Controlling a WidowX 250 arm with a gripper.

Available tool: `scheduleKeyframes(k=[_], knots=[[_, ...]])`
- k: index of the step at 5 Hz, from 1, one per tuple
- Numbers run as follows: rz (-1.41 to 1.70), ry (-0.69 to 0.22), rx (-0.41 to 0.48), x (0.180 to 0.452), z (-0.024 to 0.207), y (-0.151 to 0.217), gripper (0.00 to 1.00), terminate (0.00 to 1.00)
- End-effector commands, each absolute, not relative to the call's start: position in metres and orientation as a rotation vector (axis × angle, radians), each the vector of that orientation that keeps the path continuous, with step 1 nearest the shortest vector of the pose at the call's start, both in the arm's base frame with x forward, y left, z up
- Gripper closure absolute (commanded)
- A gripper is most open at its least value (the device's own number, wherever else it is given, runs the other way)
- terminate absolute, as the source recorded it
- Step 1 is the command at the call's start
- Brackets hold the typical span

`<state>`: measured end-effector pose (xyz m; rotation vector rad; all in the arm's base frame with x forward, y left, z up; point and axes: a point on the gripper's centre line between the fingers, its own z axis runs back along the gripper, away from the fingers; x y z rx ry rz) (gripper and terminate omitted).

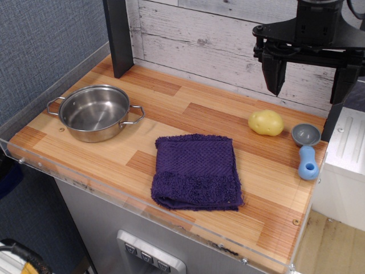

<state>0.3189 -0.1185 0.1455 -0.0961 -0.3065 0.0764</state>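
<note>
My black gripper [309, 85] hangs high at the upper right, open, with nothing between its two fingers [274, 74]. It hovers well above the tabletop. Nearest below it lies a yellow potato [266, 122] on the wooden table [188, 108]. Just right of the potato rests a blue-handled scoop with a grey bowl [307, 149]. A folded purple towel [196, 171] lies in the middle front. A steel pot [95, 112] with two handles stands empty at the left.
A black post [118, 35] rises at the back left. A whitewashed plank wall [199, 34] backs the table. A clear plastic lip [85, 181] runs along the front edge. A white appliance [348, 148] stands at the right.
</note>
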Motion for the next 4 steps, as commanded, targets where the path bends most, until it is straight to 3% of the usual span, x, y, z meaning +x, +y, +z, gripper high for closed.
scheduleKeyframes(k=[1, 2, 3, 4], knots=[[0.076, -0.306, -0.096, 0.319, 0.146, -0.118, 0.0, 0.0], [0.071, -0.284, -0.078, 0.317, 0.128, -0.111, 0.0, 0.0], [0.11, -0.338, -0.221, 0.316, 0.107, -0.102, 0.0, 0.0], [0.113, -0.361, -0.309, 0.32, 0.091, -0.1, 0.0, 0.0]])
